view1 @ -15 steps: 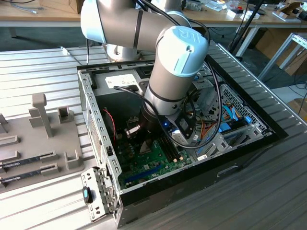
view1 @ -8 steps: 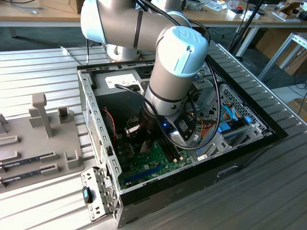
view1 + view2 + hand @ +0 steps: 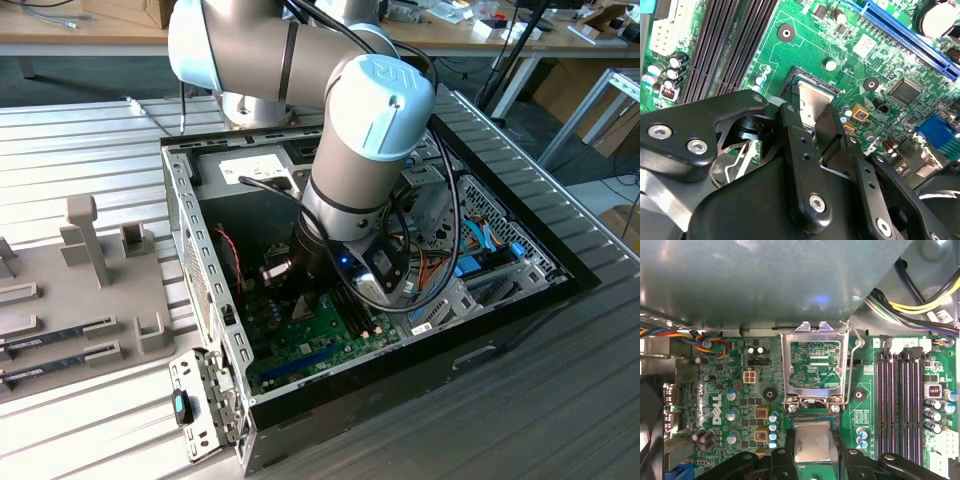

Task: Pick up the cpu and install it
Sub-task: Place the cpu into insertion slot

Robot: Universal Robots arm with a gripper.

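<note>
The cpu (image 3: 812, 442) is seen in both wrist views (image 3: 815, 100), its silvery plate turned upward, at the dark socket (image 3: 812, 80) of the green motherboard (image 3: 730, 405). Whether it already rests in the socket or is held just above it cannot be told. It is grasped by the gripper (image 3: 812, 452): the jaws are clenched on it, and the black fingers (image 3: 781, 460) are pressed against two opposite edges of the chip, as is also shown in the second wrist view (image 3: 797, 150). Just beyond the socket, the metal load frame (image 3: 815, 367) is swung open and laid back flat over the board, and its wire lever (image 3: 856, 352) is seen beside it. The dark memory slots (image 3: 900, 400) are set in a row to one side of the socket. A long blue expansion slot (image 3: 910, 37) is seen on the other side of the board. In the exterior view the arm (image 3: 370, 130) is bent down into the open computer case (image 3: 200, 260), which is laid on a ribbed metal table (image 3: 80, 140). A grey fixture plate (image 3: 100, 290) is placed near the case, on the exterior view's left.
</note>
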